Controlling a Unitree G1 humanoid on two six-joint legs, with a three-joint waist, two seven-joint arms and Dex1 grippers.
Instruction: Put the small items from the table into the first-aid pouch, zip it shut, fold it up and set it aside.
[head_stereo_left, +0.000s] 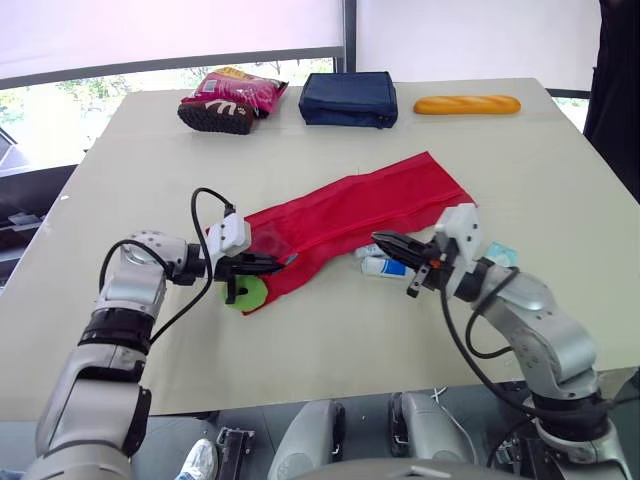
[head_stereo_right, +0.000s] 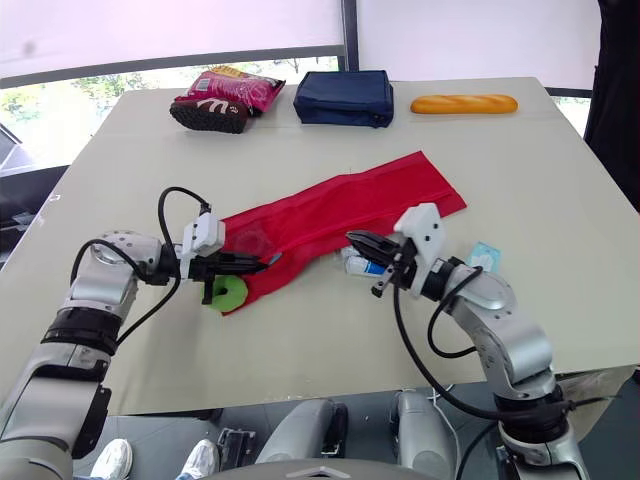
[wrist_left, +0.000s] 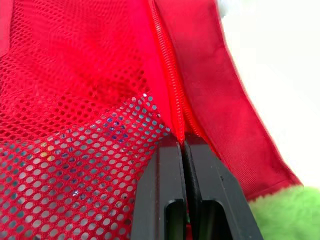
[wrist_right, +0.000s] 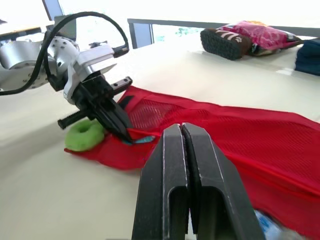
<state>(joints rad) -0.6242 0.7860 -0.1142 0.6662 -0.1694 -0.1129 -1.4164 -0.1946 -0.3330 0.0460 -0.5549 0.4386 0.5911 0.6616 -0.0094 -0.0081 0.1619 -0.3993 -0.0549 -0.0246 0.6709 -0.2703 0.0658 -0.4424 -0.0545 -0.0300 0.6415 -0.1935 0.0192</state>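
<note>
The red mesh first-aid pouch lies unfolded in a diagonal strip across the table. My left gripper is shut on the pouch's zipper edge at its near left end. A green fuzzy ring lies against that end, partly on the red fabric. My right gripper is shut with nothing in it, hovering just above the pouch's near edge. Below it lie small white and blue tubes. A pale teal packet rests beside my right forearm.
Along the far edge lie a pink snack bag with a brown item, a navy pouch and a bread roll. A dark curtain hangs at the far right. The table's near edge runs just behind my arms.
</note>
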